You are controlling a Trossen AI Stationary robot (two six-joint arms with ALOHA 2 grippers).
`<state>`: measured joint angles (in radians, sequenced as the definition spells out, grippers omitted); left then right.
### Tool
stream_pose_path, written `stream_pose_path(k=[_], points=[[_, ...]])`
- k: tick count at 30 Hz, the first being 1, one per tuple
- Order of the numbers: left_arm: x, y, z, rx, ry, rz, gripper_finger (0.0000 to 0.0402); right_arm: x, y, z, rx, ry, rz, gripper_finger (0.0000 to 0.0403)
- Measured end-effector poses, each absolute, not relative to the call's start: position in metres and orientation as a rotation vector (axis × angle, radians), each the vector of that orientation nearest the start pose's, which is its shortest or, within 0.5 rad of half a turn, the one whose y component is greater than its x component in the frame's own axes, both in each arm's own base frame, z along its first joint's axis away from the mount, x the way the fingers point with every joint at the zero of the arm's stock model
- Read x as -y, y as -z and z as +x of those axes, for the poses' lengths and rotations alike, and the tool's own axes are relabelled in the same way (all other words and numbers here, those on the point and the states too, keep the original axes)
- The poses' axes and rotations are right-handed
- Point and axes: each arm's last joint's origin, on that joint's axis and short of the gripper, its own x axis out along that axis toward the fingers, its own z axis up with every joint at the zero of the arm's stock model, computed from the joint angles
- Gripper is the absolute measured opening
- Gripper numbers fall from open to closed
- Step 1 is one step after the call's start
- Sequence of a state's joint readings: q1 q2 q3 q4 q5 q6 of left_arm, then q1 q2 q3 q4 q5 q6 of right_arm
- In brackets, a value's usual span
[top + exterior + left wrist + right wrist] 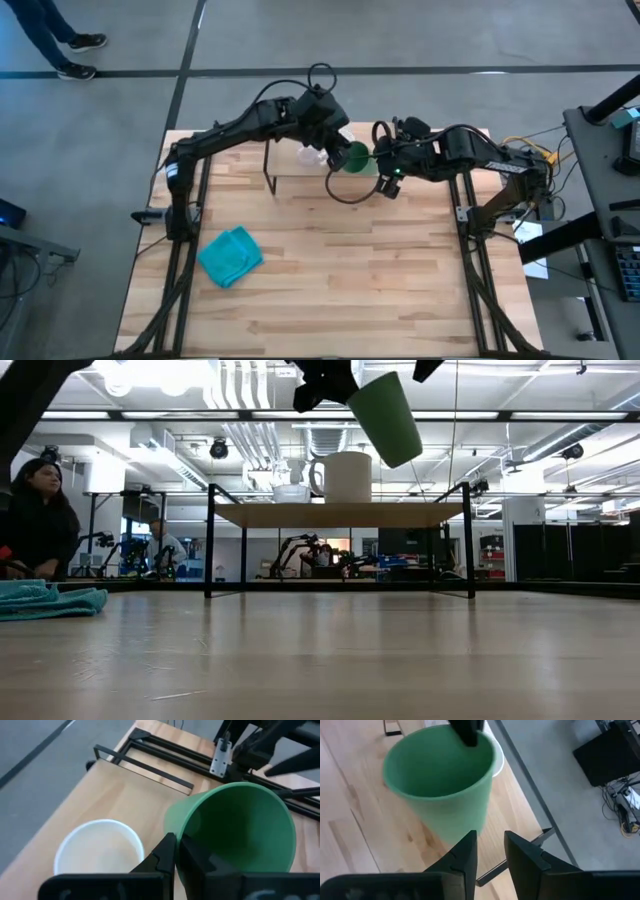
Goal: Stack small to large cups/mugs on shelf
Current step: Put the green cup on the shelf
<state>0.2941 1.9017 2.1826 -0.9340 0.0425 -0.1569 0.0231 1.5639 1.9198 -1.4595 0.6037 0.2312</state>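
Note:
The green cup [385,415] hangs tilted in the air above the shelf [340,513], held by my left gripper [179,840], which is shut on its rim. Under it the white mug [345,477] and the small glass cup [291,492] stand on their bases on the shelf board. In the left wrist view the white mug [100,851] shows from above, beside the green cup [240,830]. My right gripper [490,837] is open, its fingers near the level of the green cup's rim, on the cup's right in the high view [382,168]. My left gripper pinches the green cup's rim [186,827], one finger [200,865] inside the cup and one finger [165,852] outside. It comes from above, slanting down. The cup is lifted clear and hangs tilted, with its mouth up toward the gripper.
A teal cloth [230,256] lies on the table's near left part. The shelf's black legs [209,540] stand at the table's far middle. A person [38,510] sits beyond the table, and another person's feet [78,55] show on the floor at the far left.

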Motion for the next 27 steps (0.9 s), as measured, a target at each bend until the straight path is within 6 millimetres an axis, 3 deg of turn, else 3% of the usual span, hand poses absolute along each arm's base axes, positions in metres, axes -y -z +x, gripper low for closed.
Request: stream_pose_path(k=[9,19,27], points=[[-0.137,-0.42,0.379,-0.613,-0.34,-0.259,0.0001,0.014,-0.427,0.268,-0.994,0.664,-0.152,0.0093],[-0.138,-0.419,0.381,-0.616,-0.31,-0.204,0.0001,0.022,-0.427,0.268,-0.996,0.702,-0.147,0.0089],[-0.142,-0.407,0.391,-0.643,-0.304,-0.196,0.0001,0.023,-0.427,0.268,-0.995,0.705,-0.145,0.0086]])
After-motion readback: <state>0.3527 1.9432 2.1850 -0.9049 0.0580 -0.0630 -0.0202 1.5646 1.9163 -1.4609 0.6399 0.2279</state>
